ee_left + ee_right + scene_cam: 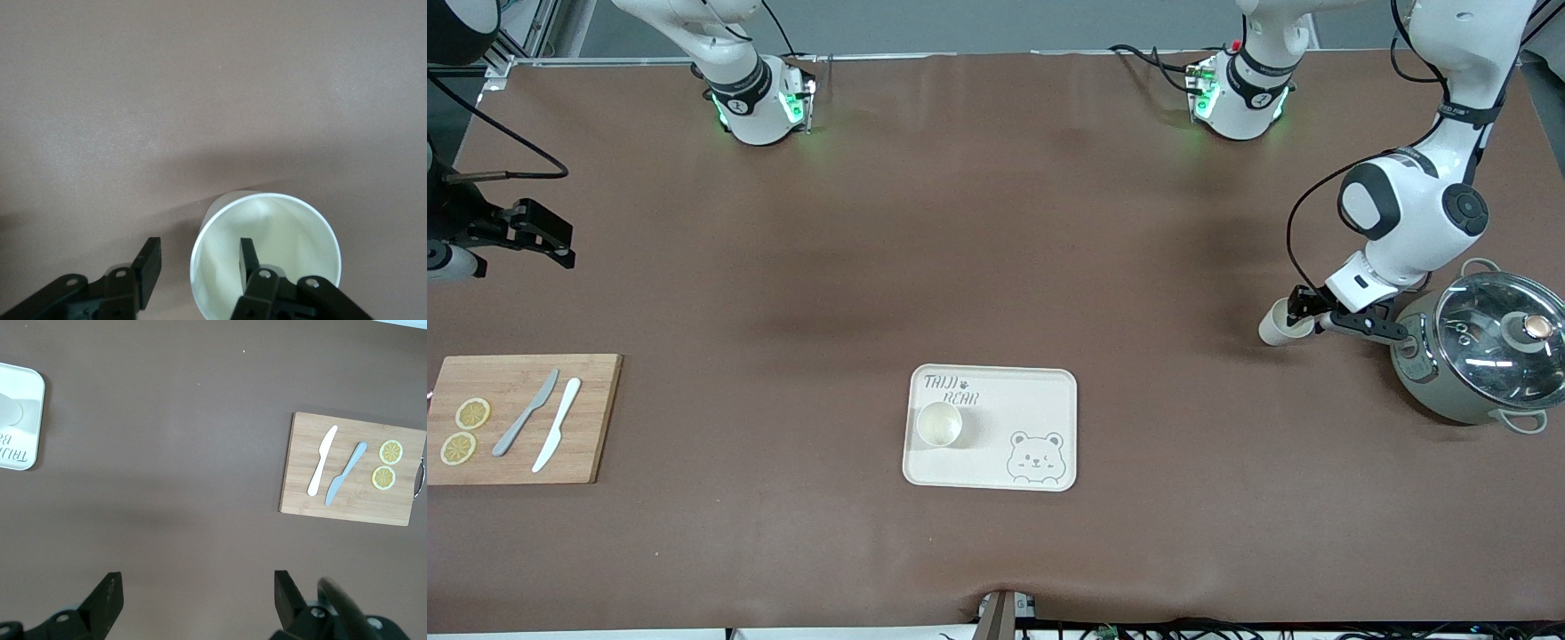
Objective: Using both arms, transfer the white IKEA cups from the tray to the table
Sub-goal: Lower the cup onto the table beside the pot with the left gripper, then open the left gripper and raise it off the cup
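My left gripper straddles the rim of one white cup just beside the pot, one finger inside, one outside, jaws parted and not clamping; the other cup stands on the bear tray (well apart from the pot). My right gripper waits wide open, empty, at the right arm's end.

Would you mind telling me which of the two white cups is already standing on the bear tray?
The cup beside the tray's lettering; the other cup sits at the left gripper.
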Available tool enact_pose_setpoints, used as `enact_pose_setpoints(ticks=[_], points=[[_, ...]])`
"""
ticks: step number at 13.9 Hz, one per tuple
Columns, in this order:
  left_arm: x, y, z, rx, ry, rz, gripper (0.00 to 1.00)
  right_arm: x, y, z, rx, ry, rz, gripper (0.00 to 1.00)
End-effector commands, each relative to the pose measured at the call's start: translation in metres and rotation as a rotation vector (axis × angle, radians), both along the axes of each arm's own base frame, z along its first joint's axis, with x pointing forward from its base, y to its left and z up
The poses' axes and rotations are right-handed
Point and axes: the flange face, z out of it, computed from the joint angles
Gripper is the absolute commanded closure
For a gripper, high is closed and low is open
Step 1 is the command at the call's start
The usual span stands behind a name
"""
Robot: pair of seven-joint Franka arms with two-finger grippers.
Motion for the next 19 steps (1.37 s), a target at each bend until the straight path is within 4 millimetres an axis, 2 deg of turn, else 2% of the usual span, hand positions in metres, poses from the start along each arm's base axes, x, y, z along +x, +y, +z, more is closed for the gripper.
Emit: enact_pose_setpoints(ticks=[1, 4, 9, 11, 15, 16, 17, 18, 19], points=[[0.000, -0.001, 0.002, -0.007, -0.025, -0.007, 0.46, -0.001, 0.000, 0.002, -0.008, 0.002, 0.003, 0.00], [0.004, -0.003, 0.010, -0.008, -0.038, -0.002, 0.46, -0.001, -0.001, 0.001, -0.009, 0.003, 0.001, 0.00], [0.013, -0.008, 0.051, -0.043, -0.032, 0.018, 0.47, -0.001, -0.001, 0.000, -0.007, 0.006, 0.000, 0.00], [0.017, -0.010, 0.071, -0.061, -0.023, 0.016, 0.47, 0.000, -0.002, 0.000, -0.008, 0.005, -0.002, 0.00], [0.029, -0.010, 0.133, -0.104, 0.020, 0.010, 0.46, 0.000, -0.002, 0.000, -0.008, 0.005, -0.002, 0.00], [0.033, -0.009, 0.145, -0.112, 0.033, -0.001, 0.29, 0.000, -0.002, 0.000, -0.008, 0.003, -0.002, 0.00], [0.035, -0.003, 0.153, -0.101, 0.047, 0.007, 0.27, 0.000, -0.003, 0.000, -0.008, 0.001, 0.001, 0.00], [0.037, 0.001, 0.162, -0.082, 0.044, 0.018, 0.19, 0.001, -0.004, 0.001, -0.007, -0.004, 0.005, 0.00], [0.040, 0.002, 0.170, -0.065, 0.033, 0.018, 0.06, 0.001, -0.005, 0.001, -0.005, -0.005, 0.005, 0.00]])
